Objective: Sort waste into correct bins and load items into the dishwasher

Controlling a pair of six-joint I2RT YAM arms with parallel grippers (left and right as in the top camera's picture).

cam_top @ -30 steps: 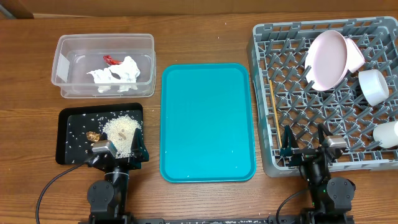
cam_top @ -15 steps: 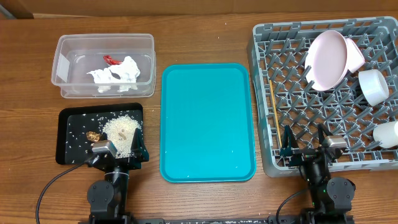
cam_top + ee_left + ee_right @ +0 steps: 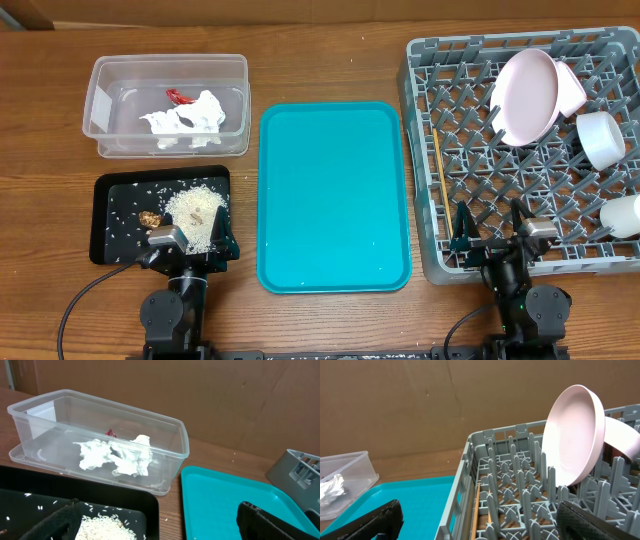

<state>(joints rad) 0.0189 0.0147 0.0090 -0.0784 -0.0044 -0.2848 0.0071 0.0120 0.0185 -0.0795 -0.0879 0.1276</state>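
At the near table [image 3: 330, 40] edge, left gripper [image 3: 190, 252] and right gripper [image 3: 492, 240] rest spread, empty. Napkin [image 3: 195, 115] in tub [image 3: 95, 75], rice [image 3: 195, 212] in black tray [image 3: 97, 220], plate [image 3: 528, 95] in rack [image 3: 425, 160]: task looks done, next move likely none.

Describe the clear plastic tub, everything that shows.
The clear tub is a see-through plastic rectangle with rounded corners and a lipped rim, upright and lidless. It stands on the wooden table at the far left, beyond the black tray and left of the teal tray, touching neither. Inside lie a crumpled white napkin and, behind it, a small red wrapper.
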